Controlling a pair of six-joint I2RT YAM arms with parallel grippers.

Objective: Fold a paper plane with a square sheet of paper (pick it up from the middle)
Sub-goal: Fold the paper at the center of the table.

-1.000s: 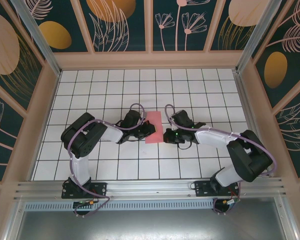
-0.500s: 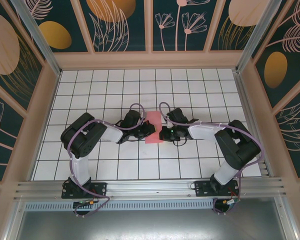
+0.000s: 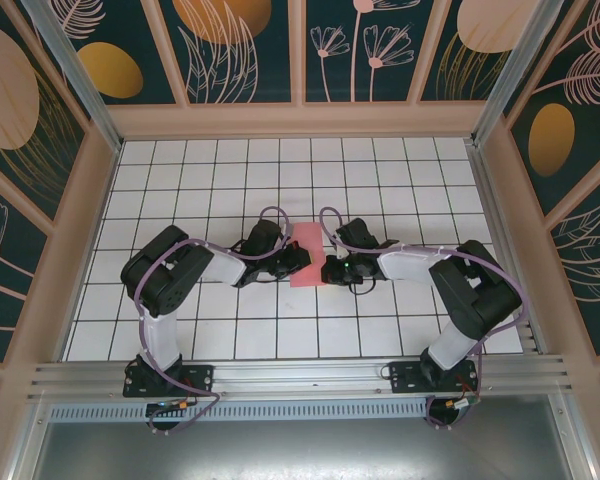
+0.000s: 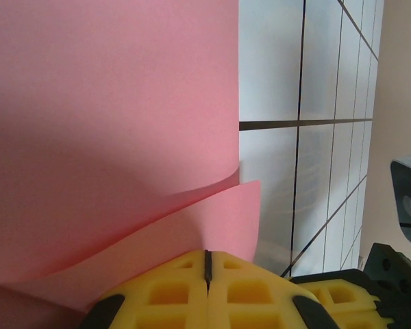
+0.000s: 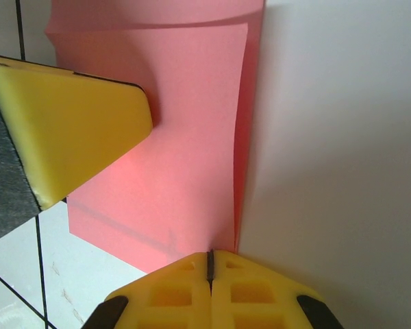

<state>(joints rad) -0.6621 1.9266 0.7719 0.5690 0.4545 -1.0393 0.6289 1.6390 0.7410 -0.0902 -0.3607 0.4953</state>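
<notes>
Pink folded paper (image 4: 109, 103) lies on the table (image 4: 270, 68) just ahead of my left gripper (image 4: 207, 259), jaws pressed together; right gripper (image 5: 209, 259), also closed, sits at its opposite edge.

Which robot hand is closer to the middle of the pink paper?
Left. The left gripper reaches in over the paper from its left side; the right gripper sits at the paper's right edge.
</notes>
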